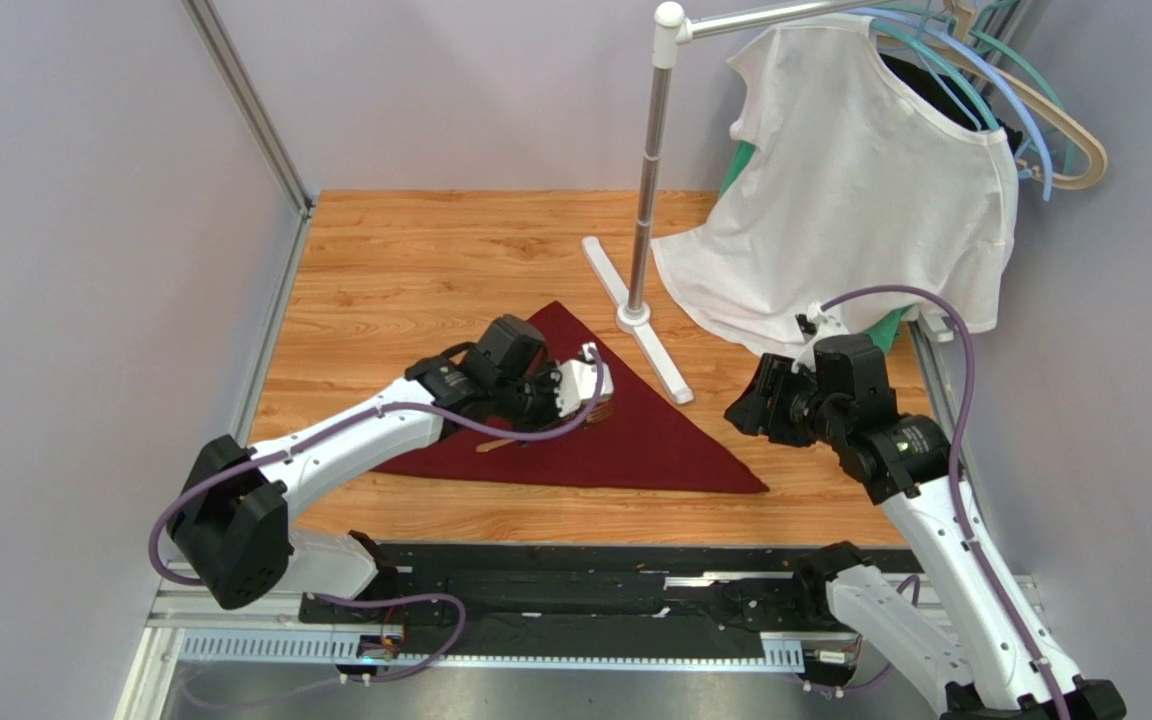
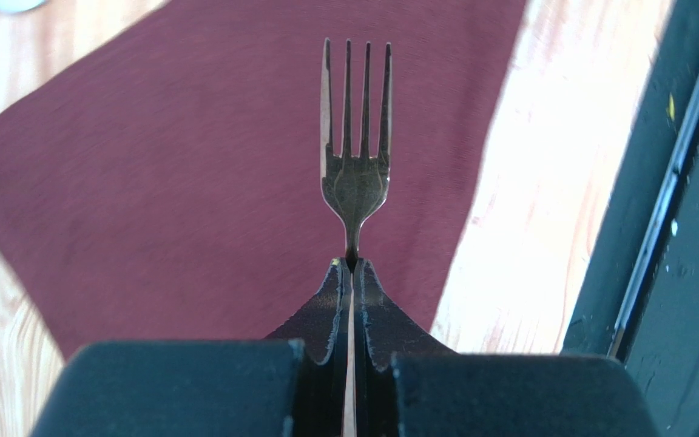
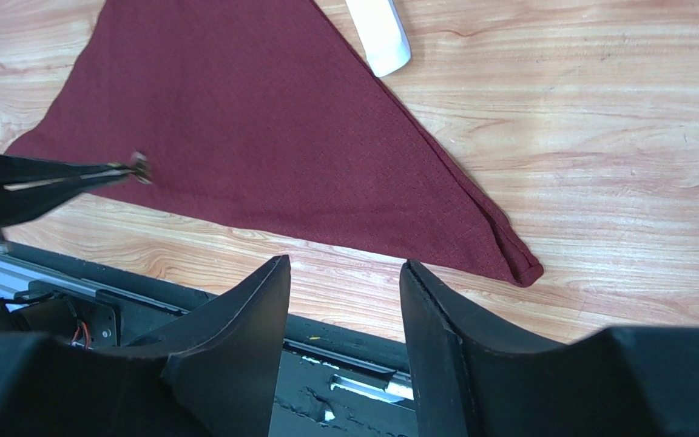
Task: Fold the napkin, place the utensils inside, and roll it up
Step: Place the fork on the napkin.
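Note:
The dark maroon napkin (image 1: 657, 438) lies on the wooden table folded into a triangle, also seen in the left wrist view (image 2: 189, 164) and right wrist view (image 3: 262, 137). My left gripper (image 2: 351, 264) is shut on the neck of a metal fork (image 2: 355, 173), whose tines point out over the cloth. From above, the left gripper (image 1: 597, 399) hovers over the napkin's middle. My right gripper (image 3: 344, 266) is open with nothing between its fingers, just off the napkin's right corner (image 3: 522, 266). A thin brown piece (image 1: 500, 441) shows under the left arm; I cannot tell what it is.
A clothes stand with a white base (image 1: 635, 315) rises behind the napkin, one foot (image 3: 376, 36) touching the cloth's far edge. A white T-shirt (image 1: 853, 180) on hangers hangs behind the right arm (image 1: 838, 398). A black rail (image 1: 582, 578) runs along the near edge.

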You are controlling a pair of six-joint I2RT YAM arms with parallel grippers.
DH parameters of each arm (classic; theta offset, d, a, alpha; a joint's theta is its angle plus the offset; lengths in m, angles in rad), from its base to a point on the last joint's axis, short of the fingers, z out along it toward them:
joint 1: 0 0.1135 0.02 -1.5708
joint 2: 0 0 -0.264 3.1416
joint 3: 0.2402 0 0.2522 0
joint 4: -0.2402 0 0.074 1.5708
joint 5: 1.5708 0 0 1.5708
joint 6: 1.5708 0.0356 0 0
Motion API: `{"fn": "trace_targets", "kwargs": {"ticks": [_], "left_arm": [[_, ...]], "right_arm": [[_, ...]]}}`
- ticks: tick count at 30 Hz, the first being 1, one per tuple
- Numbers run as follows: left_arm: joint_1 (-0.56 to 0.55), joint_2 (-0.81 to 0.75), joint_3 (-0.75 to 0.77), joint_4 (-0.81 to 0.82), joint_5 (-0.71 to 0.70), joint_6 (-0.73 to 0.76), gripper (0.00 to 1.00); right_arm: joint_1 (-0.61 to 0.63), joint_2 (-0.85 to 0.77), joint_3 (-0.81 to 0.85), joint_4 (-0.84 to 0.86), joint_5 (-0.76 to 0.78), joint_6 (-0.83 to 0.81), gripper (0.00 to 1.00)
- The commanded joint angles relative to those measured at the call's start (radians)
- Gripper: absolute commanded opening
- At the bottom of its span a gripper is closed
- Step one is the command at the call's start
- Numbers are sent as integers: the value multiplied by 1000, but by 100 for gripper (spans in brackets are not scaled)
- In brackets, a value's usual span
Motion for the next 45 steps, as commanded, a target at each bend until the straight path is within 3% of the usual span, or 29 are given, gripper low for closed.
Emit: {"fn": "trace_targets", "kwargs": {"ticks": [1,7,20,45], "left_arm": [[-41,44,-1,60,-12,112,0],[-112,177,85,-3,-83,160,0],[-147,225,39,-2,-178,233,0],[-227,325,45,-43,-169,233,0]], "right_arm": [[-3,-43,39,-2,-25,-30,52],[-3,-66,15,10,-53,-27,52],[-3,-107,-44,24,-88,-21,52],[-2,-150,-77,7,-86,-13,52]]}}
